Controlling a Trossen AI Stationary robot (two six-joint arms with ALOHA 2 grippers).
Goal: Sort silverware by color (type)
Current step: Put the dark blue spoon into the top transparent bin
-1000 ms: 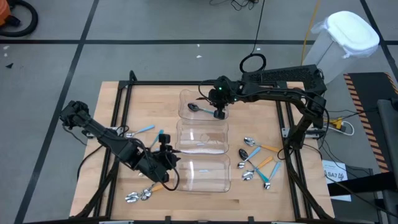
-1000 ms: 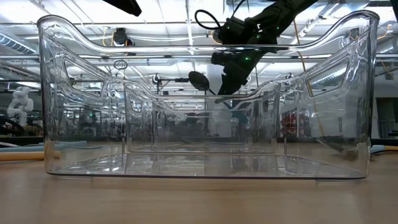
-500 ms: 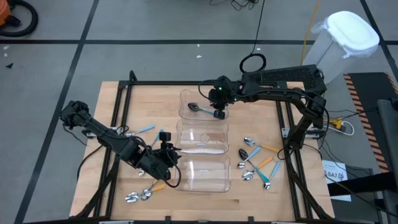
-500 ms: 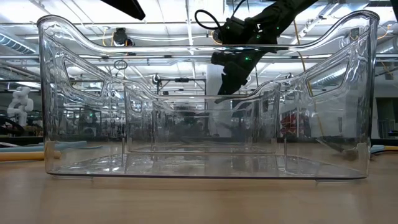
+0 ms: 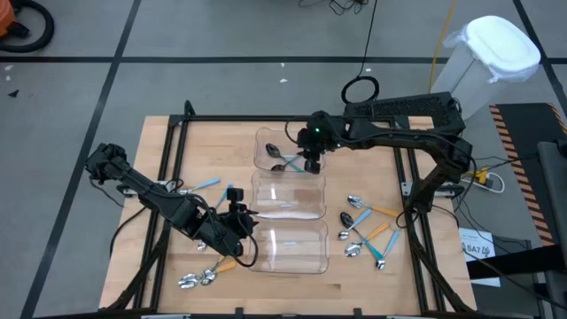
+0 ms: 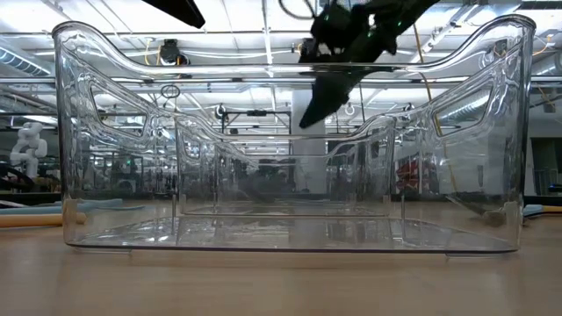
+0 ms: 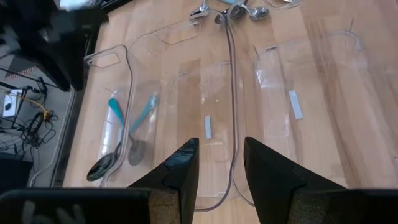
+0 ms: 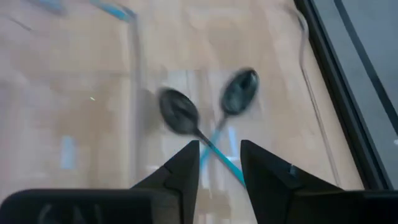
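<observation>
Blue-handled spoons (image 8: 205, 118) lie crossed below the right gripper (image 8: 219, 163), jaws apart.

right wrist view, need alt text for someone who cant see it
Two dark-bowled spoons with light-blue handles lie crossed on the floor of a clear plastic bin, right below the right hand. The hand's two dark fingers stand apart with nothing between them. Wooden tabletop shows around the bin.
</observation>
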